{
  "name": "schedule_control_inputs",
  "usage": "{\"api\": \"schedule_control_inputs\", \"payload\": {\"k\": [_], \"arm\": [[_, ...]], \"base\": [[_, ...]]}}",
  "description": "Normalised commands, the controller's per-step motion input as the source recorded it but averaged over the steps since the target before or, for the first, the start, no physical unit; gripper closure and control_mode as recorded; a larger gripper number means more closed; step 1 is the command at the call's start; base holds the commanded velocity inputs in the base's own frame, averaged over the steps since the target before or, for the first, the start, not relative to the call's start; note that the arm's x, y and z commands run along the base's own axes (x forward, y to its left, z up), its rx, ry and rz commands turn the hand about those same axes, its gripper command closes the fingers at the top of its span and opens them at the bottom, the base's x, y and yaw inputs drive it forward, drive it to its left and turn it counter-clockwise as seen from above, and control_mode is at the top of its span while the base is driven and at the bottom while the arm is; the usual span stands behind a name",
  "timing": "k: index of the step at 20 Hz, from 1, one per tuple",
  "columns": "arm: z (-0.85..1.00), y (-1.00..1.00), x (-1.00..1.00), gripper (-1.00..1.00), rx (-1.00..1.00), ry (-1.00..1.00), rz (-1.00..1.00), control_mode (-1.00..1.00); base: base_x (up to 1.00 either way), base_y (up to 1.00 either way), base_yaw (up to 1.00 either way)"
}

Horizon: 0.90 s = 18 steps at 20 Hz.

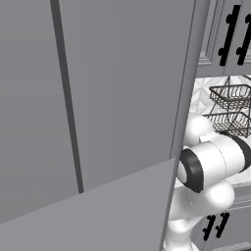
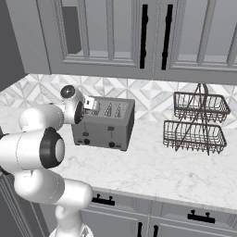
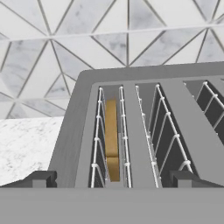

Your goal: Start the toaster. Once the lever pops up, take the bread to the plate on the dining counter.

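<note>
**Over the toaster, claw spread wide**

On the white marble desk below the grey wall cabinets, the toaster stands against the triangle-patterned tile wall. It is a matte grey box with several slots on top and small dark knobs low on its front face. No brand, label or writing can be read on it or anywhere else.

The white arm reaches in from the left of the right base view, and the claw hangs just above the toaster's left end, its jaws standing wide apart and holding nothing.

From the hand view, the two dark fingertips sit either side of the slots. The bread, a tan slice seen edge-on, stands down inside the leftmost slot between the wire guides.

A two-tier wire basket rack stands on the desk, well apart to the toaster's right. A tall grey panel fills much of the left base view.
</note>
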Motion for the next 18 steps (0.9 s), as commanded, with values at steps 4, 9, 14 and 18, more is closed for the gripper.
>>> {"api": "schedule_control_inputs", "payload": {"k": [4, 9, 14, 18], "arm": [[0.00, 0.00, 0.00, -1.00, 0.00, 0.00, 0.00, -1.00], [0.00, 0.00, 0.00, -1.00, 0.00, 0.00, 0.00, -1.00], [0.00, 0.00, 0.00, -1.00, 0.00, 0.00, 0.00, -1.00], [0.00, 0.00, 0.00, -1.00, 0.00, 0.00, 0.00, -1.00]], "base": [[0.00, 0.00, 0.00], [0.00, 0.00, 0.00], [0.00, 0.00, 0.00], [0.00, 0.00, 0.00]]}}
